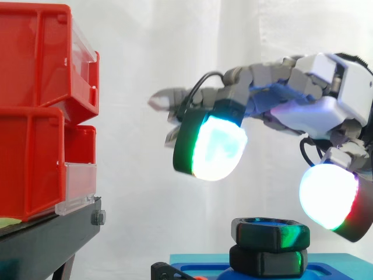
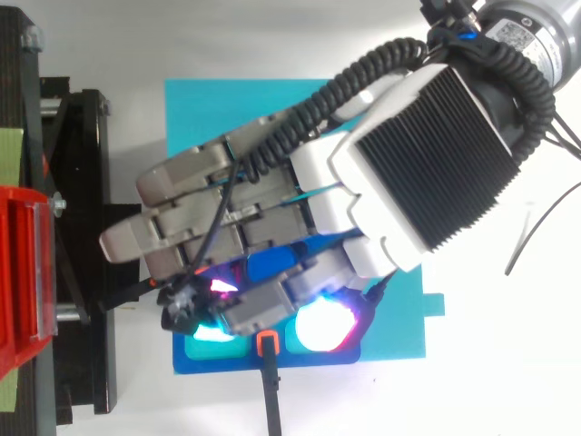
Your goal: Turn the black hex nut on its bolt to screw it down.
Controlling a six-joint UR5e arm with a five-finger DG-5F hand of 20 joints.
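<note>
The black hex nut point(image 1: 271, 233) sits on top of a second black hex piece point(image 1: 267, 259), both standing on a blue base point(image 1: 326, 262). My hand point(image 1: 303, 114) hovers above them, reaching leftward with its fingers stretched out and relaxed, and it holds nothing. One glowing pad point(image 1: 213, 146) hangs up and left of the nut, another point(image 1: 329, 195) just to its right and slightly higher. Neither touches the nut. In the top view my hand point(image 2: 363, 209) lies over the blue base point(image 2: 209, 109) and hides the nut beneath it.
Stacked red bins point(image 1: 35, 111) stand on a black stand point(image 1: 46, 239) at the left, with a clear drawer front point(image 1: 78, 186) sticking out. A black strap with an orange clip point(image 2: 267, 345) leads off the base's near edge.
</note>
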